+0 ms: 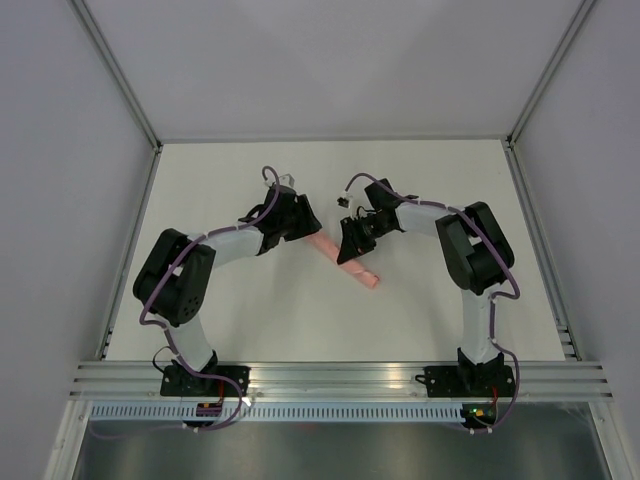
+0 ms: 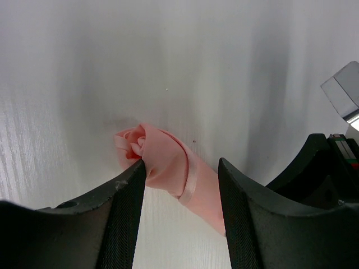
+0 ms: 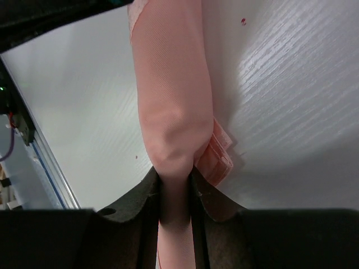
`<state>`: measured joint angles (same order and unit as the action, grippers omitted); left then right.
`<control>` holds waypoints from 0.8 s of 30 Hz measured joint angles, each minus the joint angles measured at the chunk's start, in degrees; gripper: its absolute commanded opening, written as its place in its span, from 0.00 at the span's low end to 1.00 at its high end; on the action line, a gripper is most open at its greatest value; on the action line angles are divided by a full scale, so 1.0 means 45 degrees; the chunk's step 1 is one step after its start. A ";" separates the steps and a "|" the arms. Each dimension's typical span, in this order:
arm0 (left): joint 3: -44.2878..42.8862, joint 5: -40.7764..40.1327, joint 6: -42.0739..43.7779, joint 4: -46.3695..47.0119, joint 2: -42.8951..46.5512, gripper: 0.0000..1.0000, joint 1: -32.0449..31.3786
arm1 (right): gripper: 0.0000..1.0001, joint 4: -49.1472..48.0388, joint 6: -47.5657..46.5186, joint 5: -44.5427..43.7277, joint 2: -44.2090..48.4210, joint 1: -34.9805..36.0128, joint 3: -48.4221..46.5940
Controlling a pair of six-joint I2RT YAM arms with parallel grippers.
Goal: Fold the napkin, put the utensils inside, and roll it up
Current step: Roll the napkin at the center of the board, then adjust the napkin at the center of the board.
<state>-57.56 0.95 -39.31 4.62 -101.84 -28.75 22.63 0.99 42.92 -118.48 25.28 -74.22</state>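
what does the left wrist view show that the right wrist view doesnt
Only left wrist: the spiralled end of the napkin, with the left gripper open, a finger on either side of the roll. Only right wrist: the right gripper shut on the roll, pinching it narrow. Both: the pink napkin rolled up and lying on the white table, with no utensils visible.
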 measured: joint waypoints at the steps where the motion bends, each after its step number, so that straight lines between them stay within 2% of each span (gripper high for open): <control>1: 0.0029 -0.0083 -0.0063 0.0063 0.0000 0.59 -0.0010 | 0.29 -0.0199 0.0345 0.0112 -0.0087 0.0000 -0.0019; 9: 0.0534 -0.1171 -0.0389 0.0398 0.0185 0.60 -0.0083 | 0.29 -0.1554 0.2254 0.0685 -0.0631 0.0019 -0.0136; 15: 0.1180 -0.2055 -0.0554 0.0219 0.1141 0.61 -0.0291 | 0.29 -0.3011 0.3419 0.0617 -0.0913 0.0073 -0.0146; 24: 0.1277 -0.2584 -0.0661 -0.0209 0.1593 0.62 -0.0452 | 0.29 -0.4367 0.4430 0.0359 -0.1146 0.0102 -0.0155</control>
<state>-51.81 -10.68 -42.28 3.68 -94.67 -30.79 2.98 20.93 44.53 -123.63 25.74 -74.91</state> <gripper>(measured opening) 0.614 0.297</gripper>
